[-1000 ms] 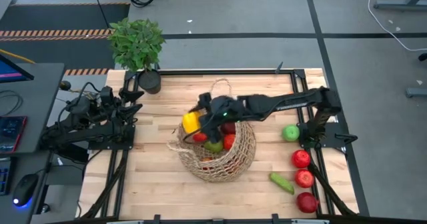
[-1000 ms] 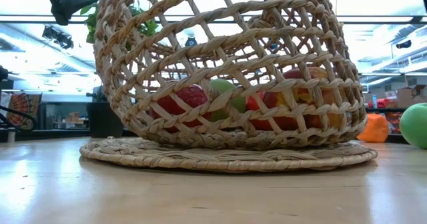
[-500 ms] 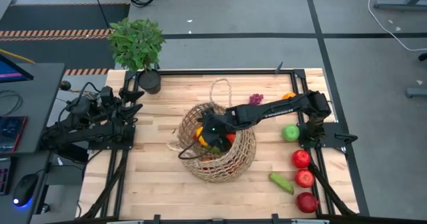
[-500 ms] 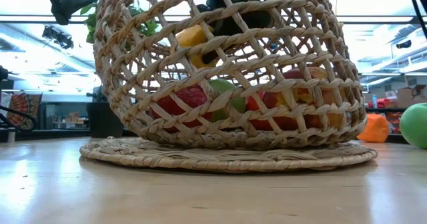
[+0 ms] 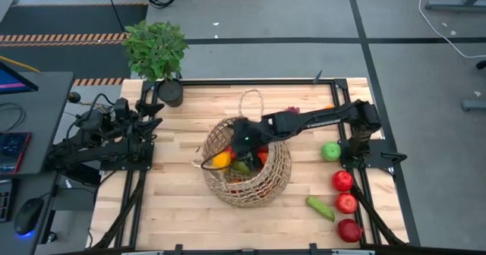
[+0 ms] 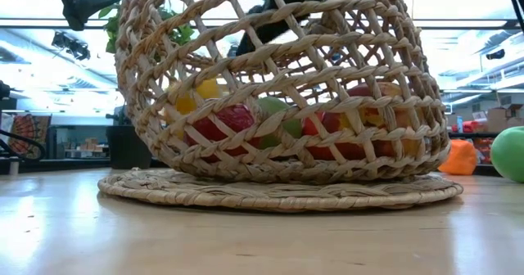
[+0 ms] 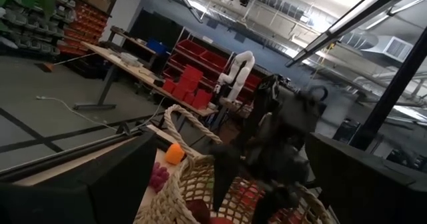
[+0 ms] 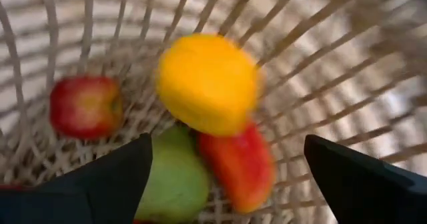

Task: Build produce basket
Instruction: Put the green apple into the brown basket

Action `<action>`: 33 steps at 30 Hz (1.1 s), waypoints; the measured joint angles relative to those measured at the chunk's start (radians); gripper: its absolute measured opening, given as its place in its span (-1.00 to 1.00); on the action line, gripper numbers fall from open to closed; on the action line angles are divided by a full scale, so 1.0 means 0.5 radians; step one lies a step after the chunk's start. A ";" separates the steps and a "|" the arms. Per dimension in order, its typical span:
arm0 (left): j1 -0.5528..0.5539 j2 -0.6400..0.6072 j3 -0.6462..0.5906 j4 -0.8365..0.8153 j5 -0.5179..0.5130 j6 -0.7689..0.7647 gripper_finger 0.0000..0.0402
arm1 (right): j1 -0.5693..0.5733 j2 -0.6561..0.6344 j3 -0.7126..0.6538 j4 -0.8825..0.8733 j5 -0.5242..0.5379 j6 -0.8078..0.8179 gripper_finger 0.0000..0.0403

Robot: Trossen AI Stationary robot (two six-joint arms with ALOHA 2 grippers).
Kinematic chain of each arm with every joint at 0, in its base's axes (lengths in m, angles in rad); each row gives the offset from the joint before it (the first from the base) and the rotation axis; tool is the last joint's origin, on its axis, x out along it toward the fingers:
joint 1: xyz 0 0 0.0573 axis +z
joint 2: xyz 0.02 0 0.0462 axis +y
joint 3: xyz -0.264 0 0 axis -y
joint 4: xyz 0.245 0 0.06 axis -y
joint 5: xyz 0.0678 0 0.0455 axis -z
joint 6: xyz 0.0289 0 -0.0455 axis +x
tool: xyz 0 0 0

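The wicker basket [image 5: 247, 168] stands mid-table on a round woven mat [image 6: 278, 191]. Inside it lie a yellow pepper [image 8: 207, 84], a red apple [image 8: 83, 107], a green pear [image 8: 177, 184] and a red pepper [image 8: 240, 164]. The yellow pepper [image 6: 201, 95] rests on the other fruit by the basket's left wall. My right gripper [image 8: 227, 141] hangs open over the basket's mouth [image 5: 239, 143], slanting down, with nothing between its fingers. My left gripper [image 5: 154, 109] waits open at the table's left edge.
Loose produce lies on the right of the table: a green apple [image 5: 330, 151], three red apples [image 5: 346, 203], a cucumber [image 5: 320, 208], purple grapes [image 5: 291, 112] and an orange [image 5: 328, 108]. A potted plant [image 5: 156, 50] stands at the far left corner.
My right gripper has carried the yellow pepper from beside the basket's left rim down into the basket, tipping its fingers downward. It has let the pepper go. The pepper has dropped onto the fruit at the basket's left side, and the gripper stands above it.
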State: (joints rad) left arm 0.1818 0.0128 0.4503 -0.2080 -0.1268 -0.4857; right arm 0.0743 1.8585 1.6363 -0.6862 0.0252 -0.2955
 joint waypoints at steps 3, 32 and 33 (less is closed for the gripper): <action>0.000 0.000 0.000 0.001 0.000 0.001 0.94 | -0.003 -0.105 0.000 0.030 0.078 0.001 0.95; 0.000 0.000 0.000 0.001 0.000 0.000 0.94 | -0.499 -1.094 -0.151 -1.648 0.189 1.368 0.76; 0.000 0.000 0.000 0.001 0.000 0.001 0.94 | -0.499 -1.108 -0.226 -1.620 0.155 1.379 0.76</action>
State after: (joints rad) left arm 0.1818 0.0128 0.4503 -0.2073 -0.1268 -0.4854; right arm -0.1751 1.3047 1.5232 -1.4961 0.1030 0.3939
